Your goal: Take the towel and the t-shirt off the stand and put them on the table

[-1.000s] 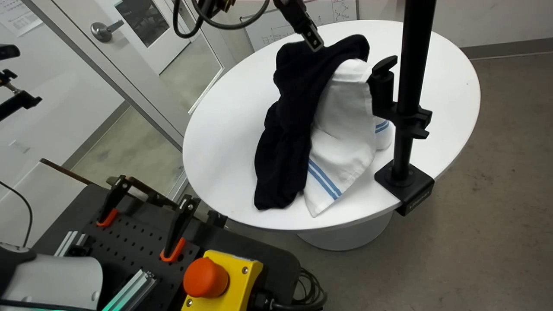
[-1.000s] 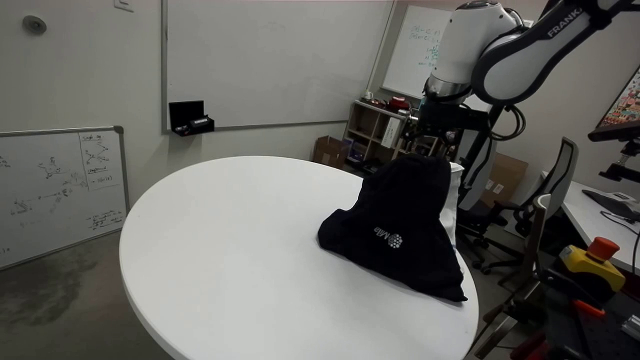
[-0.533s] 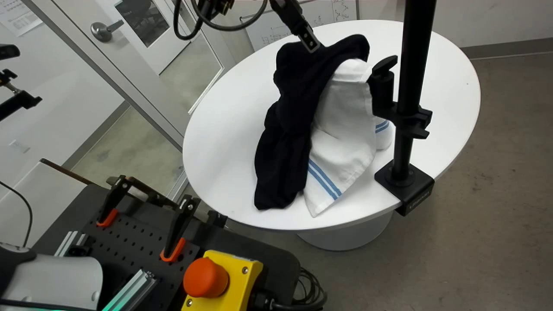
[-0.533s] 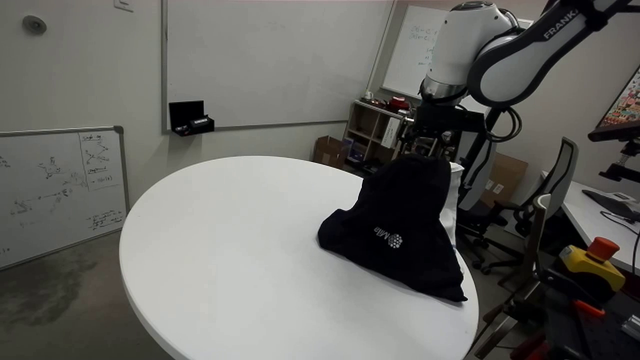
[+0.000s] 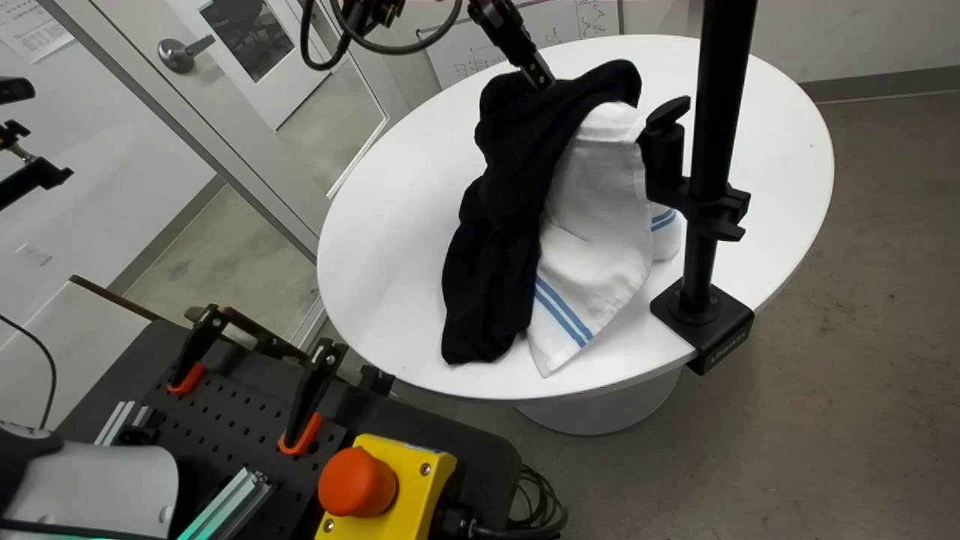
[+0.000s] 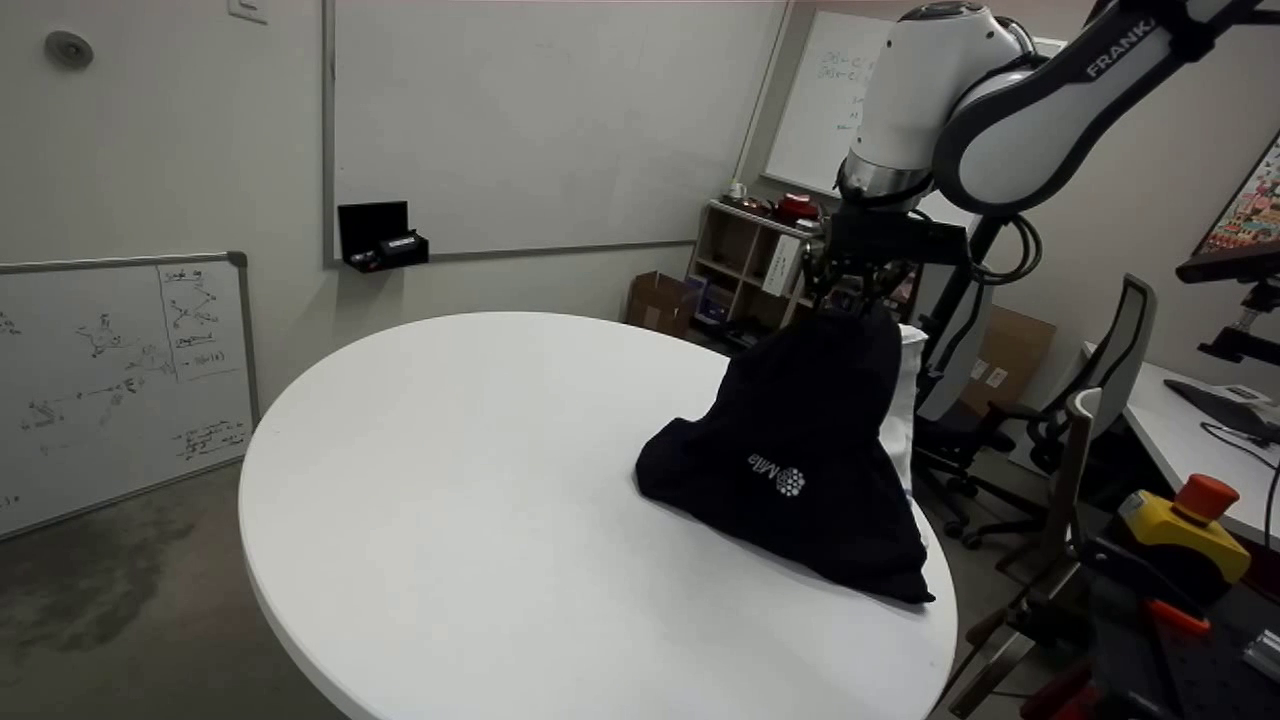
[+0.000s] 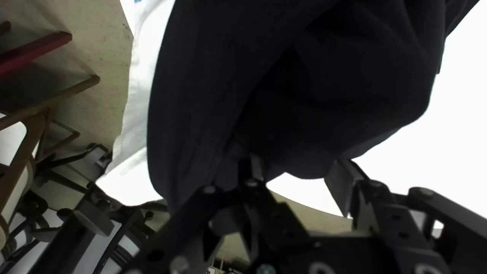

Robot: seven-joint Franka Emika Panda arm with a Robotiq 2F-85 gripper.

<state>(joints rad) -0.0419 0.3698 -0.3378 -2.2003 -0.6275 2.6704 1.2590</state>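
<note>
Black t-shirt point(image 6: 820, 420), likely light, limp, best pinched at its top fold, drapes the stand point(image 5: 703, 247) over the worktop point(image 6: 480, 480). In an exterior view the towel point(image 6: 898, 425) hangs at its 3 o'clock; the end effector point(image 6: 842, 300), jaws closing on the t-shirt, points down at 12, its arm point(image 6: 1030, 140) reaching from 2.

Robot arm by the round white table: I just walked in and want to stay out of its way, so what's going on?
A Franka arm has its gripper closing at the top of the black t-shirt; whether it touches it, I can't tell. The t-shirt and the white towel beside it both look draped over the stand, though what props them up is hidden, and the t-shirt reaches down to the table. So neither seems to be off the stand yet.
</note>
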